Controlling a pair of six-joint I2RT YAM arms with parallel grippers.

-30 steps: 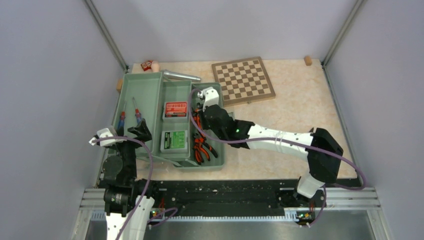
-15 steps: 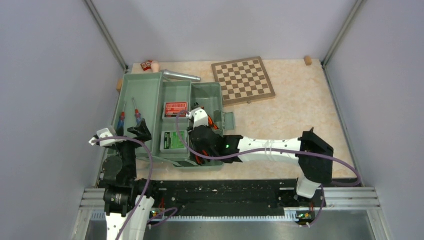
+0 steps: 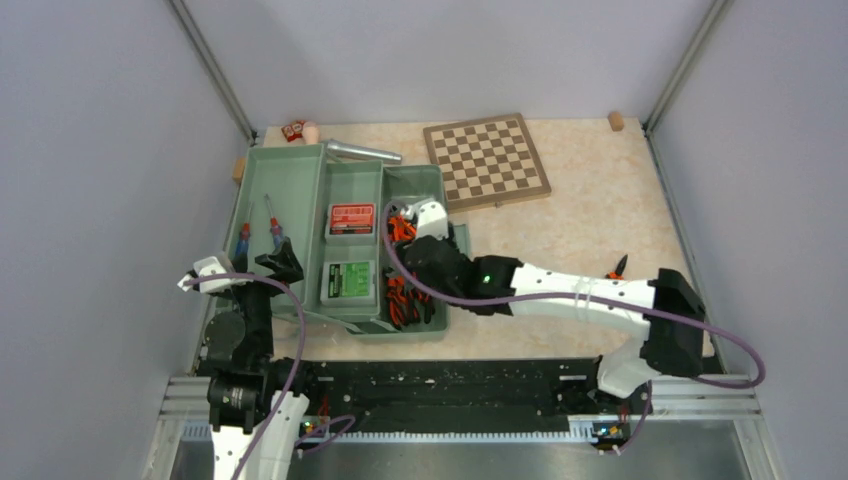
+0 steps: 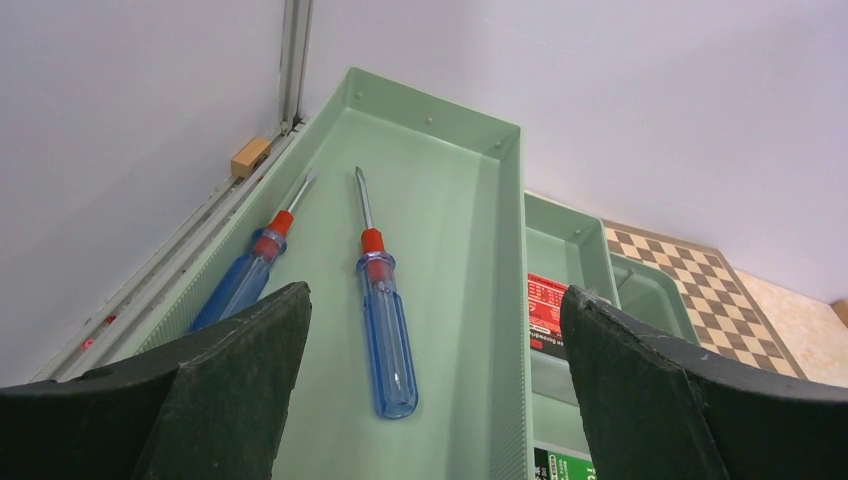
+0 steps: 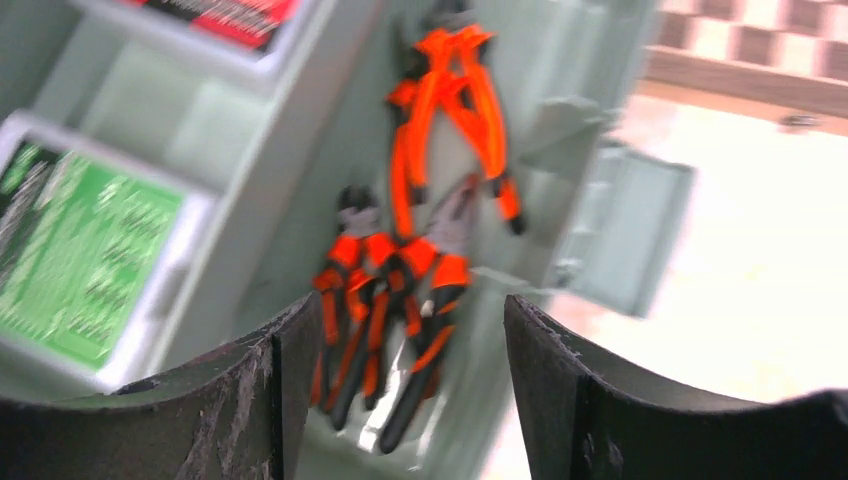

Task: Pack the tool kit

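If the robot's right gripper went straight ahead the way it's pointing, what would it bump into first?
Probably the orange-handled pliers lying in the sage-green plastic toolbox: they sit straight ahead of the open right gripper. The wrist view is blurry, so depth is unsure.

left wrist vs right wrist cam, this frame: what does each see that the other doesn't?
Left wrist only: two blue screwdrivers lying in the toolbox's long side compartment, and a small wooden block outside it. Right wrist only: orange pliers in another compartment, blurred. Both: the toolbox, the red case, the green case and part of the chessboard.
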